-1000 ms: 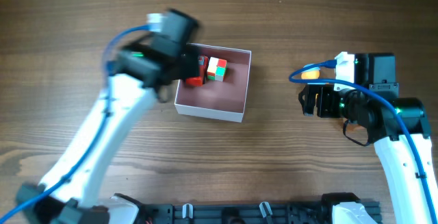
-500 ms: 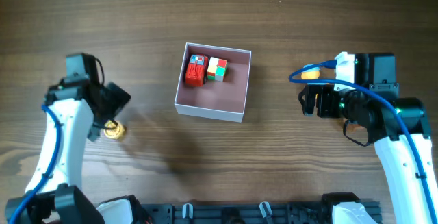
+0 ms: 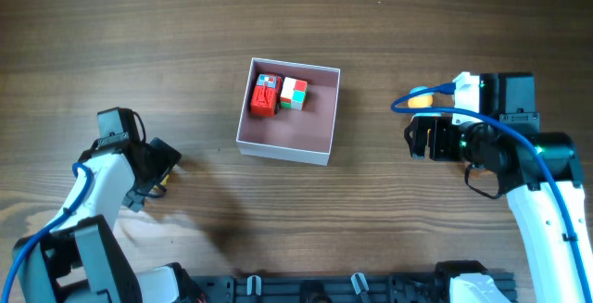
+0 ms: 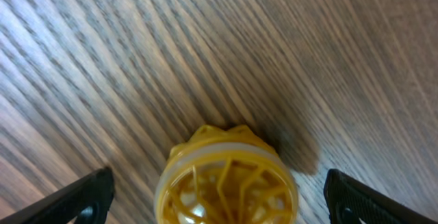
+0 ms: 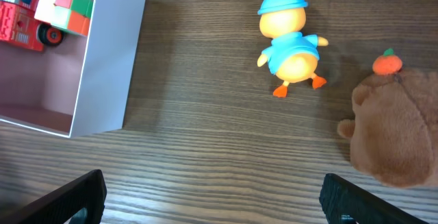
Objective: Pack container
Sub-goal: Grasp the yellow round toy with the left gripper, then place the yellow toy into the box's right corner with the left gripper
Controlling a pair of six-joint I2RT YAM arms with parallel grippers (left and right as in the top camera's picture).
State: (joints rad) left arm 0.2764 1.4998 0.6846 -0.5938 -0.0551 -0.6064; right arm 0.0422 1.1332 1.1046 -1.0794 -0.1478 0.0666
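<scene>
The container (image 3: 283,152) is a square white box with a dusty-pink inside, at the table's middle. A red toy truck (image 3: 265,95) and a red-white-green cube (image 3: 294,93) lie in its far corner. My left gripper (image 3: 159,168) is open at the front left. In the left wrist view its fingers (image 4: 219,200) straddle a round yellow cage-like toy (image 4: 226,179) on the table without pinching it. My right gripper (image 3: 417,139) is open and empty, right of the container. In the right wrist view (image 5: 215,200) it hovers over bare wood near the container's wall (image 5: 109,59).
A yellow duck toy with a blue hat (image 5: 291,42) and a brown plush (image 5: 397,128) with a small orange top (image 5: 385,63) lie right of the container. The truck (image 5: 20,18) and cube (image 5: 65,8) also show in that view.
My left arm left the container, swung to the front left and came down over the yellow toy. The red truck stayed in the container. The right arm has not moved.
</scene>
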